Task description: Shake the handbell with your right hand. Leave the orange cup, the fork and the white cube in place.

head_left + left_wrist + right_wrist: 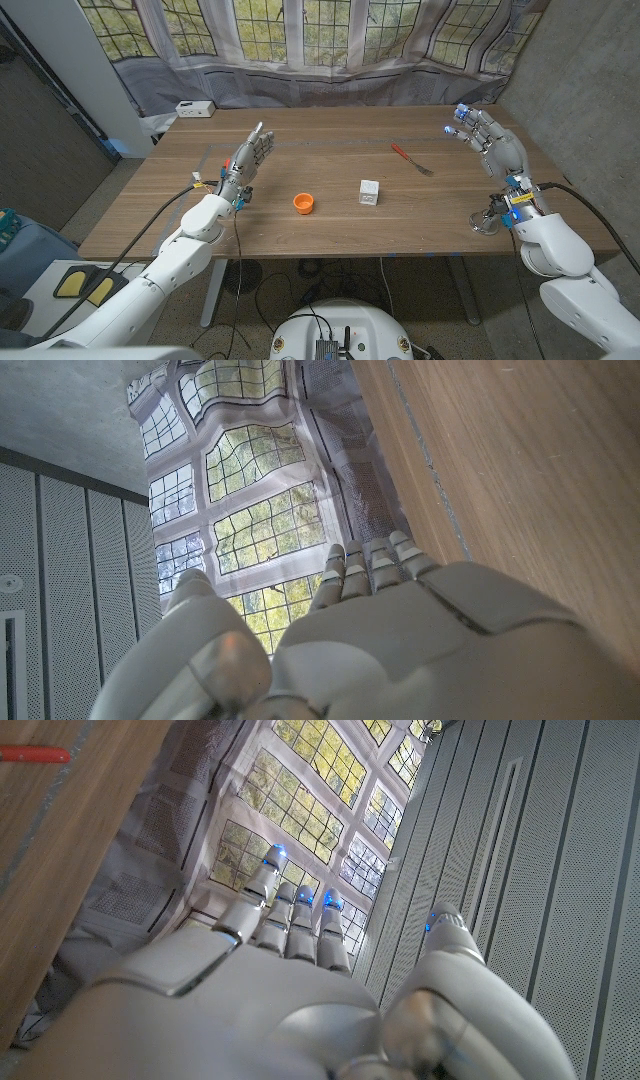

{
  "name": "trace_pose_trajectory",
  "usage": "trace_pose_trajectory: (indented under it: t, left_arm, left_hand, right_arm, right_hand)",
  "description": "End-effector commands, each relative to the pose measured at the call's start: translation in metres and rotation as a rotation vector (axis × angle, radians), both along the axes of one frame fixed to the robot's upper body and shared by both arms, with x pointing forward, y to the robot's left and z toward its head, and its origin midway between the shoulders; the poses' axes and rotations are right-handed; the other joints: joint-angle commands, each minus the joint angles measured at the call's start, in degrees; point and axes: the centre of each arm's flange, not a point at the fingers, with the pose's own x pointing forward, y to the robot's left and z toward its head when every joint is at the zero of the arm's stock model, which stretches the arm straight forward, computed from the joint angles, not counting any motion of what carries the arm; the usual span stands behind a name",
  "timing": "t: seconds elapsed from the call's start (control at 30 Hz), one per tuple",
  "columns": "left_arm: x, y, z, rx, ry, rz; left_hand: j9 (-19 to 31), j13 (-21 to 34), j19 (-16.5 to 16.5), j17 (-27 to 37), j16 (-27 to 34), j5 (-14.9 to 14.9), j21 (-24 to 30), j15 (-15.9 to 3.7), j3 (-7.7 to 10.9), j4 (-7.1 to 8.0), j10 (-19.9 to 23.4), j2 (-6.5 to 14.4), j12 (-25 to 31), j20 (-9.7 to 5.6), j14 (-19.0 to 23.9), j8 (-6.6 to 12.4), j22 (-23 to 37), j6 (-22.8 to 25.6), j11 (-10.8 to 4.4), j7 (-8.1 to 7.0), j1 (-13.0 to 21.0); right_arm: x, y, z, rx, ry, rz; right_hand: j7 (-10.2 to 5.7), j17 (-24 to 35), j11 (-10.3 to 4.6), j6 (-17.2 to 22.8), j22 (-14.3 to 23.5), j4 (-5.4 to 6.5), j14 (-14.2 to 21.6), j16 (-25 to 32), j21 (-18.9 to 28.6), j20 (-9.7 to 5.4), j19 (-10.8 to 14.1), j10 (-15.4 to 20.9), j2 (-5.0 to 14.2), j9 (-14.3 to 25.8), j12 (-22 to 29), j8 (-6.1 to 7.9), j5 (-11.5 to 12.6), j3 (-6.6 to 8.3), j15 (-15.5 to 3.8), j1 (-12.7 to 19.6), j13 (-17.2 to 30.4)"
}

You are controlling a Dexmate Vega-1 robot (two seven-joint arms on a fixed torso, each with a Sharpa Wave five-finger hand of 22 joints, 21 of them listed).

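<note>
Handbell (487,219) sits at the table's (330,235) near edge, right under the right wrist, partly hidden. Right hand (487,138) hovers beyond it, fingers spread, holding nothing. Risk: forearm clips the bell during reach-back. Left hand (245,160) also spread, empty.

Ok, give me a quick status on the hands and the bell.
Left hand open, right hand open, both holding nothing. Handbell on the table beside the right forearm, untouched. Right wrist partly blocking it; orange cup, white cube, fork in place.
</note>
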Motion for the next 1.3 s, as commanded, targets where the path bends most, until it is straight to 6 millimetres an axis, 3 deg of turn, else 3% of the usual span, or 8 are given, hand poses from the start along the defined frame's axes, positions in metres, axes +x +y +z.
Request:
trace_pose_trajectory:
  t: [0.03,0.6,0.77,0.9,1.0,1.17,1.3]
  left_arm:
    - [-0.003,-0.005,-0.002,0.003,-0.001,0.003]
    - [0.004,-0.025,0.003,0.025,-0.015,-0.026]
    - [0.007,-0.03,0.004,0.025,-0.011,-0.027]
    - [0.009,-0.032,0.006,0.031,-0.008,-0.029]
    - [0.011,-0.034,0.007,0.033,-0.007,-0.03]
    - [0.012,-0.034,0.009,0.04,-0.006,-0.027]
    - [0.014,-0.035,0.009,0.04,-0.003,-0.025]
  left_hand:
    - [0.27,0.16,0.12,0.32,-0.16,-0.01,-0.09,0.09,0.17,-0.34,0.37,-0.03,-0.01,0.32,0.05,-0.08,0.26,0.52,0.06,1.3,0.41]
    - [0.28,0.18,0.11,0.33,-0.23,-0.06,-0.22,0.06,0.19,-0.48,0.54,0.05,-0.11,0.54,0.11,-0.16,0.28,0.86,0.15,1.16,0.48]
    - [0.28,0.18,0.1,0.34,-0.2,-0.07,-0.25,-0.05,0.19,-0.51,0.67,0.06,-0.1,0.57,0.23,-0.16,0.28,0.97,0.11,1.03,0.48]
    - [0.28,0.18,0.1,0.34,-0.21,-0.07,-0.27,-0.08,0.19,-0.53,0.69,0.07,-0.11,0.58,0.24,-0.17,0.28,1.05,-0.02,0.94,0.49]
    - [0.28,0.19,0.12,0.34,-0.22,-0.08,-0.27,-0.07,0.19,-0.55,0.73,0.08,-0.12,0.59,0.26,-0.18,0.28,1.09,0.0,0.93,0.5]
    - [0.28,0.19,0.19,0.34,-0.23,-0.09,-0.27,-0.05,0.19,-0.59,0.82,0.1,-0.13,0.65,0.28,-0.18,0.28,1.22,-0.07,0.97,0.51]
    - [0.28,0.19,0.24,0.34,-0.21,-0.09,-0.27,-0.1,0.2,-0.61,0.84,0.11,-0.15,0.63,0.39,-0.17,0.29,1.35,-0.02,0.95,0.51]
  right_arm:
    - [-0.021,-0.016,-0.011,0.022,0.001,-0.019]
    - [-0.047,-0.047,-0.026,0.025,0.028,-0.133]
    - [-0.051,-0.055,-0.03,0.049,0.033,-0.188]
    - [-0.052,-0.061,-0.031,0.059,0.031,-0.219]
    - [-0.051,-0.065,-0.032,0.057,0.032,-0.238]
    - [-0.049,-0.073,-0.033,0.045,0.044,-0.26]
    - [-0.051,-0.082,-0.035,0.036,0.049,-0.308]
  right_hand:
    - [0.17,-0.02,0.1,-0.1,0.06,-0.38,0.35,0.06,0.13,0.06,0.46,0.52,0.1,0.19,-0.27,-0.18,0.03,0.06,0.26,0.76,0.28]
    - [-0.9,-0.3,-0.45,0.79,0.02,-0.58,0.85,-0.15,-0.08,0.12,0.86,1.63,-0.08,0.21,-0.15,-0.03,0.05,0.0,-0.24,1.38,0.25]
    - [-1.55,-0.4,-0.39,1.51,0.01,-0.41,0.58,-0.54,-1.43,1.07,-2.36,2.05,-0.32,0.23,-0.23,0.09,0.0,-0.3,0.02,1.29,0.22]
    - [-2.57,-0.7,-0.82,4.48,-0.01,-0.22,-0.76,-1.67,-2.78,0.13,-9.97,2.99,-0.57,0.24,-0.33,0.72,0.05,-0.72,-0.19,1.16,0.19]
    - [-2.91,-0.85,-0.84,6.65,-0.03,-0.16,-2.26,-2.45,-2.73,-0.01,-12.33,3.23,-0.6,0.24,-0.4,1.26,0.05,-0.85,-0.23,1.13,0.18]
    - [-2.62,-1.04,-0.85,6.23,-0.06,-0.27,-3.8,-3.19,-1.73,-0.28,-11.25,1.88,-0.63,0.24,-1.09,0.69,0.11,-0.87,-0.5,1.37,0.16]
    - [-3.77,-1.31,-1.02,1.88,-0.13,-0.69,-4.11,-3.42,-1.43,-0.39,-10.77,-1.02,-0.21,0.25,-2.24,-1.16,0.18,-0.41,-0.58,2.55,0.08]
